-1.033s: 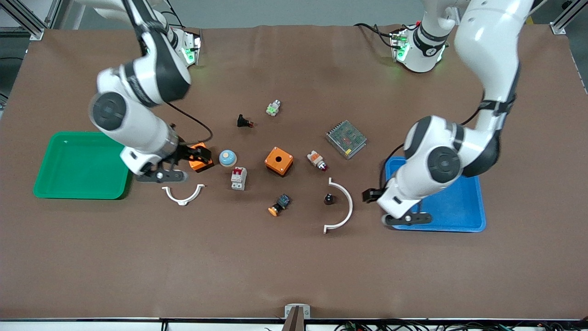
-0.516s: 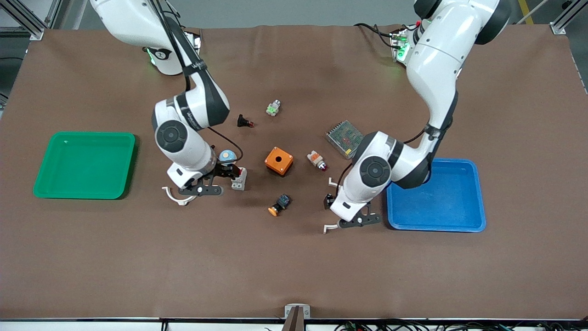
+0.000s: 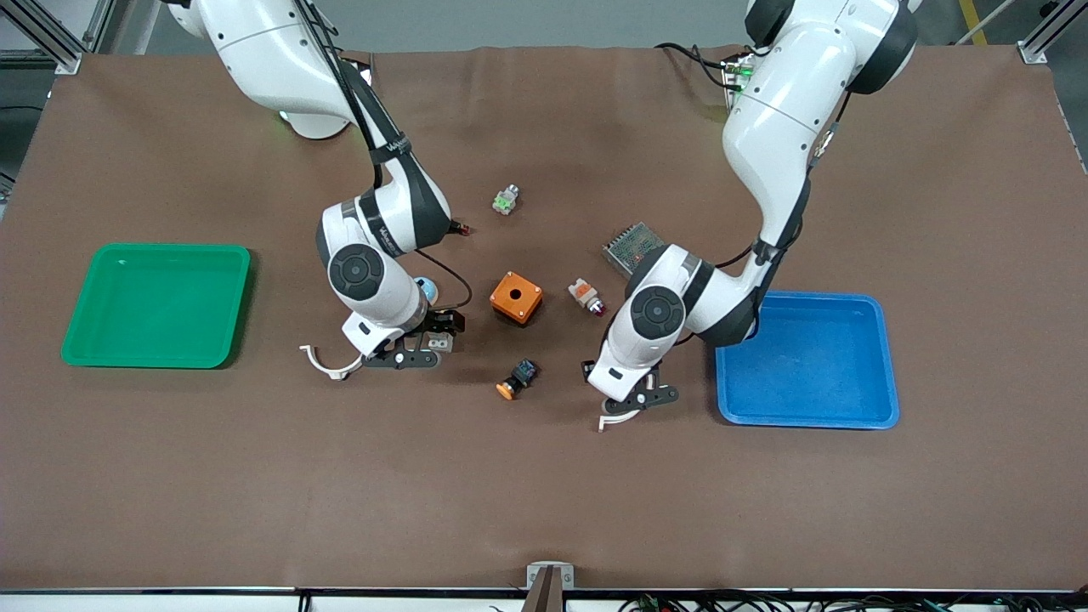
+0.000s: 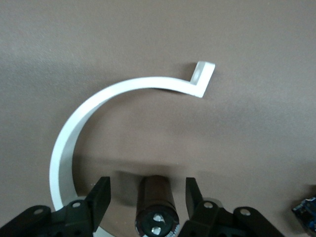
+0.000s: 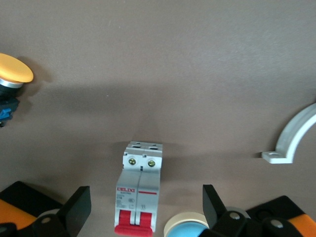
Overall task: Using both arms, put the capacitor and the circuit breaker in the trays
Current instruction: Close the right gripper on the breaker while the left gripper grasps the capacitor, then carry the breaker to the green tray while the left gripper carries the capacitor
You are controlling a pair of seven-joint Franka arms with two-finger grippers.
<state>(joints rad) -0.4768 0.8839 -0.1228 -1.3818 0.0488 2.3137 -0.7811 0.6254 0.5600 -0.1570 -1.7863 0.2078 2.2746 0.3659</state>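
Note:
The circuit breaker [image 5: 139, 190], a white-grey block with red levers, lies on the brown table between the open fingers of my right gripper [image 5: 145, 191]. In the front view the right gripper [image 3: 422, 342] is low over it and only a corner of the circuit breaker [image 3: 441, 342] shows. The capacitor [image 4: 157, 202], a small black cylinder, lies between the open fingers of my left gripper [image 4: 147, 183], inside the curve of a large white bracket [image 4: 118, 94]. In the front view the left gripper [image 3: 619, 384] hides the capacitor.
A green tray [image 3: 85, 357] lies at the right arm's end, a blue tray [image 3: 807, 421] at the left arm's end. An orange box [image 3: 515, 297], a white-orange part [image 3: 586, 296], an orange-capped button [image 3: 516, 378], a blue dome [image 3: 427, 289], a small white bracket [image 3: 323, 364] and a mesh-covered unit [image 3: 633, 242] lie around.
Both arms have swung in from beside their trays toward the middle. The right gripper came down over the circuit breaker, the left gripper over the capacitor.

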